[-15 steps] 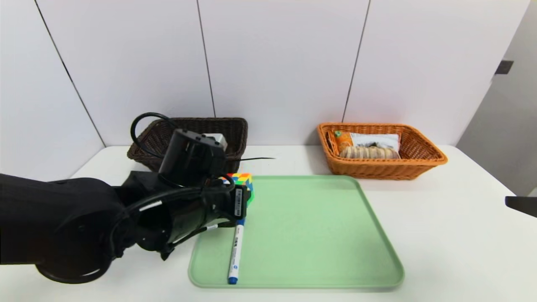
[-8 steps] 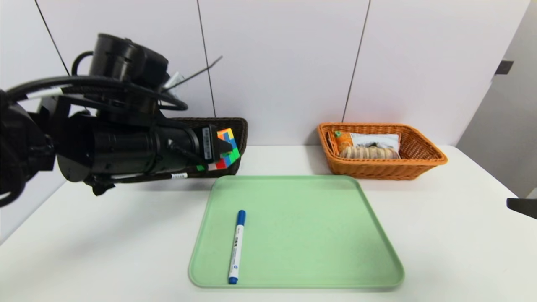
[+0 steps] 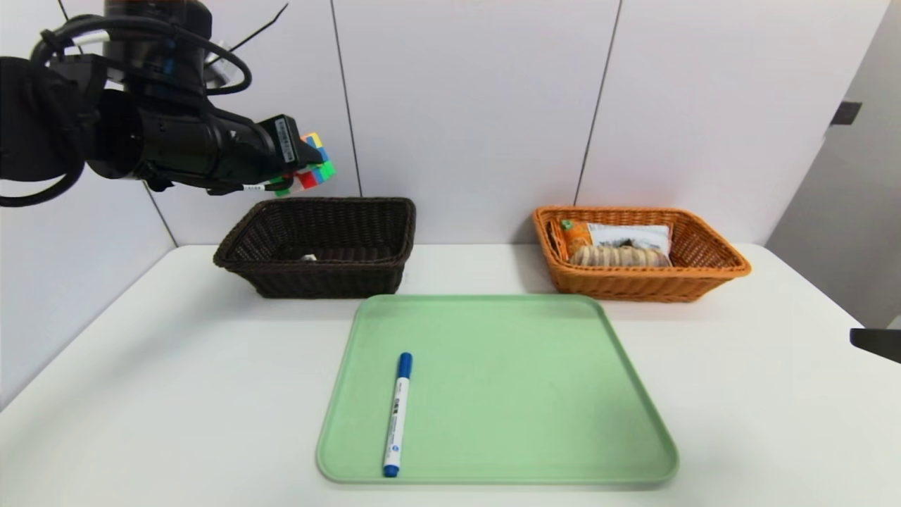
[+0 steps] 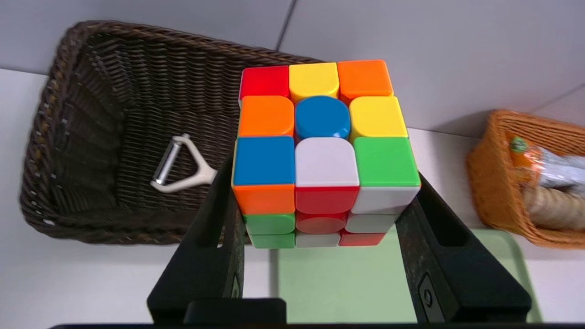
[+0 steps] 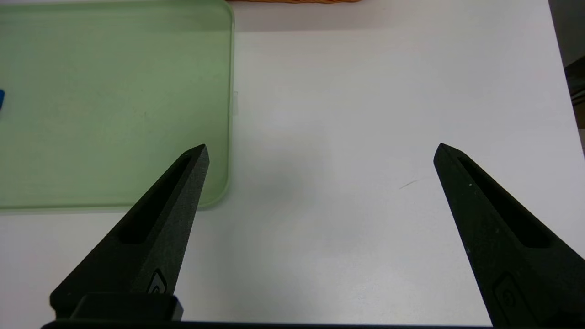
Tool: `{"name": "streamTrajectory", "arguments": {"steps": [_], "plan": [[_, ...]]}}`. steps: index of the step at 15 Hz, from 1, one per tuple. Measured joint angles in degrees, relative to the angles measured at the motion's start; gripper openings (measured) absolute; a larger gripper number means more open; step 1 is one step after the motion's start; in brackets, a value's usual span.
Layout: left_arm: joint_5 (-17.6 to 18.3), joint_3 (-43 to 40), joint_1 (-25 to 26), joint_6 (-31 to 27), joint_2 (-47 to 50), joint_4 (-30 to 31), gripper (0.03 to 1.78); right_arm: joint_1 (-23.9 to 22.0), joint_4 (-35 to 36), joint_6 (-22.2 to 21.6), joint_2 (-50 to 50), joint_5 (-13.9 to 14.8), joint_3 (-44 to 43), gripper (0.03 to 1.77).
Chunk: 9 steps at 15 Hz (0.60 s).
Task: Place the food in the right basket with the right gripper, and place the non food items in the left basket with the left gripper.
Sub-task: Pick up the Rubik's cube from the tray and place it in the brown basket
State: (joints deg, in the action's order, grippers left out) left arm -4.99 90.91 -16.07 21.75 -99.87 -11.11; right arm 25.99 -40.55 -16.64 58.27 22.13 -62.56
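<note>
Left gripper [image 4: 320, 196] grips the puzzle cube [image 3: 317, 165] above the dark basket [image 3: 331, 282]; releasing too high may bounce it out

Wicker baskets: 2 total. Dark brown basket [image 3: 331, 282]: 1. Orange-tan basket [image 3: 633, 287]: 1.
Green tray [image 3: 507, 394]: 1.
White table [image 3: 176, 394]: 1.
Food items: 2 total. Orange snack bag [image 3: 578, 234]: 1. Striped bread roll [image 3: 619, 256]: 1. Count inside orange-tan basket: 2.
Non-food items: 3 total. Multicoloured puzzle cube [image 4: 322, 160]: 1. White marker [image 3: 398, 415] with blue cap: 1. White Y-peeler [image 4: 199, 176]: 1.
Count on tray: 1 marker. Count visible inside dark brown basket: 1 peeler.
Grippers: 2 total. Left gripper [image 4: 324, 176]: 1. Right gripper [image 5: 321, 145]: 1.
</note>
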Motion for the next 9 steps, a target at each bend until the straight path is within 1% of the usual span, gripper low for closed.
{"name": "streamTrajectory", "arguments": {"steps": [5, 7, 9], "plan": [[2.3, 5.0, 5.7, -3.6, -10.2, 0.2, 0.93, -0.2, 0.1, 0.4, -0.1, 0.0, -0.6, 1.7], [2.9, 7.5, 7.0, -5.2, -14.4, 0.1, 0.93, -0.3, 0.2, 0.5, 0.0, 0.0, -1.0, 1.7], [3.1, 9.9, 7.6, -5.9, -17.8, -0.5, 0.93, -0.3, 2.8, 0.6, 0.1, -0.1, -1.0, 1.7]]}}
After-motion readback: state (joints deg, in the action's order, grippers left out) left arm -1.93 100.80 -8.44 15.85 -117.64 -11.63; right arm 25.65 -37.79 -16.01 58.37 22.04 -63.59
